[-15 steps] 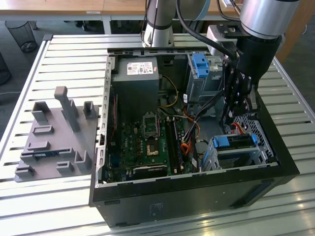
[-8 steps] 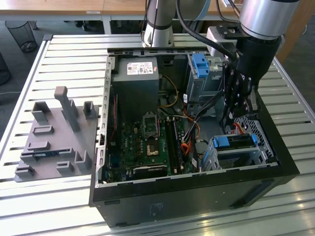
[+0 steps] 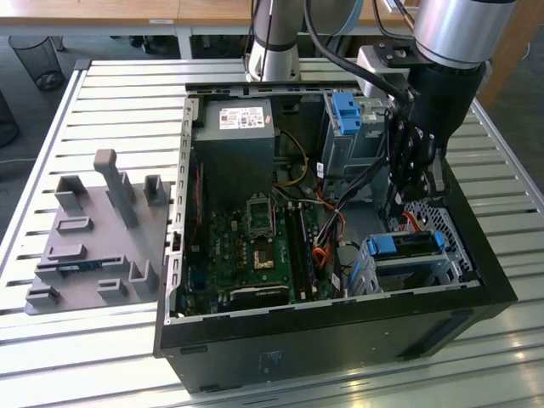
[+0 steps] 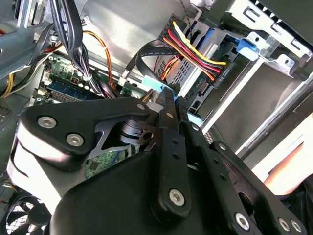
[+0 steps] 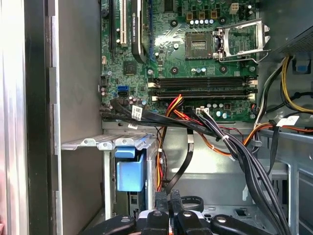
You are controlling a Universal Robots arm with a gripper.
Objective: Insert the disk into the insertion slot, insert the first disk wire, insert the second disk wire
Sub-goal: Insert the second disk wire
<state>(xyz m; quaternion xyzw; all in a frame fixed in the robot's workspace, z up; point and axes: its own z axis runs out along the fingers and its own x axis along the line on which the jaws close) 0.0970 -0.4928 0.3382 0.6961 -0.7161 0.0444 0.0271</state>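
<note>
The disk (image 3: 406, 245), in its blue carrier, lies inside the silver insertion slot (image 3: 442, 274) at the case's corner on the exterior view's right. In the second wrist view a black plug (image 4: 211, 68) with red, yellow and orange wires sits against the disk's end (image 4: 247, 46). My gripper (image 3: 401, 211) hangs just above the disk. Its black fingers (image 4: 168, 147) are shut on the end of a flat black wire (image 4: 146, 51) that loops up from the board. In the first wrist view the gripper (image 5: 168, 198) is beside the carrier (image 5: 129, 174).
The open case holds a motherboard (image 3: 255, 246), a power supply (image 3: 234, 140) and a taller grey bay with a blue latch (image 3: 347, 115). A bundle of black cables (image 5: 234, 147) runs beside the gripper. A grey fixture plate (image 3: 93, 238) lies on the slatted table at the exterior view's left.
</note>
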